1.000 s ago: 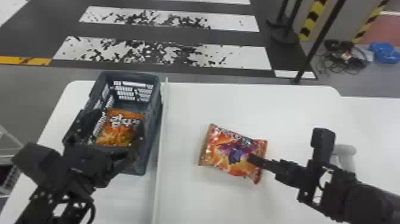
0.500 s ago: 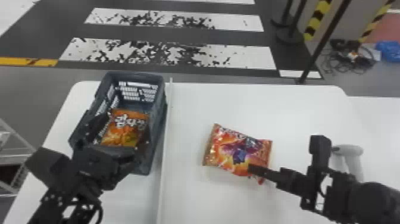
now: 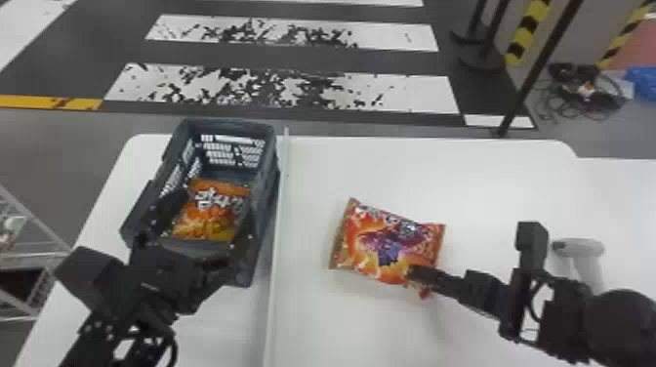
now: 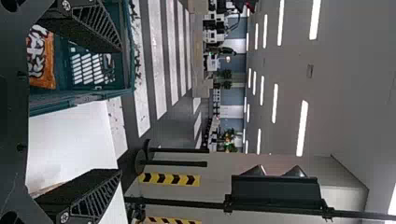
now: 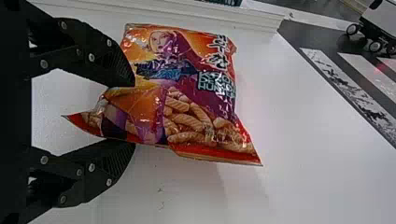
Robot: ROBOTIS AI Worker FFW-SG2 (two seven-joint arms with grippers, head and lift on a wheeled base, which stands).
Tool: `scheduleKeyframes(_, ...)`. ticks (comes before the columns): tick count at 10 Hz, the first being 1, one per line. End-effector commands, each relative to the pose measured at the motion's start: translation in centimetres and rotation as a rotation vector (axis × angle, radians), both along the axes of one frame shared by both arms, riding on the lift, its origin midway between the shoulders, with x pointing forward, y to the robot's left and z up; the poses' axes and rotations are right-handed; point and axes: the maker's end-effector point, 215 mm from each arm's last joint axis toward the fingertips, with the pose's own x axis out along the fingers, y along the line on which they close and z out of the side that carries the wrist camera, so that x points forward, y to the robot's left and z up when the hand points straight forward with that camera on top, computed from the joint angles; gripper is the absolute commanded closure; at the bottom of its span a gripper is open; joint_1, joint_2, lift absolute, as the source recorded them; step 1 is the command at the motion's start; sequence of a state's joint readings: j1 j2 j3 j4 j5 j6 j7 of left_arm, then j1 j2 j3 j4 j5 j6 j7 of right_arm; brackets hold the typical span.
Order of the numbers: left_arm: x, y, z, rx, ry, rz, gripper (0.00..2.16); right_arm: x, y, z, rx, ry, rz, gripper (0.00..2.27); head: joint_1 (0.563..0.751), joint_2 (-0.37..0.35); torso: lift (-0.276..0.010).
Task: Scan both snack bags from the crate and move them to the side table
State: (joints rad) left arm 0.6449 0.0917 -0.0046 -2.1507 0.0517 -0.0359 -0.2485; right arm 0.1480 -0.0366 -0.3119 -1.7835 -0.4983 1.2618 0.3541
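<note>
My left gripper [image 3: 205,227] is over the near part of the dark crate [image 3: 266,195], fingers wide apart. The orange snack bag [image 3: 215,210] lies inside the crate. In the left wrist view the open left gripper [image 4: 121,109] has nothing between its fingers; that orange bag [image 4: 42,58] is partly hidden. My right gripper [image 3: 412,274] is closing on the near right corner of the red-purple snack bag [image 3: 385,244], above the white table. In the right wrist view, the right gripper [image 5: 135,115] has this bag [image 5: 187,70] between its fingers.
A raised white divider [image 3: 279,219] runs between the crate and the red-purple bag on the white table [image 3: 468,185]. A white handheld scanner [image 3: 583,250] stands at the right, just behind the right arm. A wire rack [image 3: 36,234] is beyond the table's left edge.
The right gripper and the red-purple bag have shifted slightly left toward the divider, and more of the scanner shows. The head view itself has shifted a little. The left gripper has stayed over the crate.
</note>
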Motion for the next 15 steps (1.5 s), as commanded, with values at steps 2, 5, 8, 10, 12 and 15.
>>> scheduleKeyframes(2,-0.1,-0.1,-0.3,-0.007,-0.003,-0.001,0.09,0.5,-0.1,1.1,0.110,-0.020,-0.027,2.26,0.695,-0.018,-0.075)
scheduleKeyframes(5,-0.3,-0.1,0.3,-0.018,-0.020,-0.005,0.10,3.2,-2.5,3.6,0.239,-0.107,-0.121,2.25,0.695,-0.022,-0.075)
scheduleKeyframes(8,-0.4,0.0,0.0,-0.016,-0.015,-0.004,0.10,7.5,-13.3,8.1,-0.260,-0.321,-0.165,2.25,0.695,-0.110,-0.075)
scheduleKeyframes(10,-0.4,-0.2,0.1,-0.019,-0.018,-0.006,0.10,8.9,-18.9,11.0,-0.671,-0.429,-0.120,2.25,0.695,-0.189,-0.075)
scheduleKeyframes(12,-0.5,-0.2,0.0,-0.019,-0.019,-0.005,0.10,9.8,-20.6,14.5,-1.081,-0.593,-0.026,2.25,0.695,-0.264,-0.075)
scheduleKeyframes(15,-0.5,-0.3,-0.1,-0.020,-0.024,-0.008,0.10,9.1,-16.3,14.6,-1.605,-0.798,0.220,2.25,0.695,-0.265,-0.075)
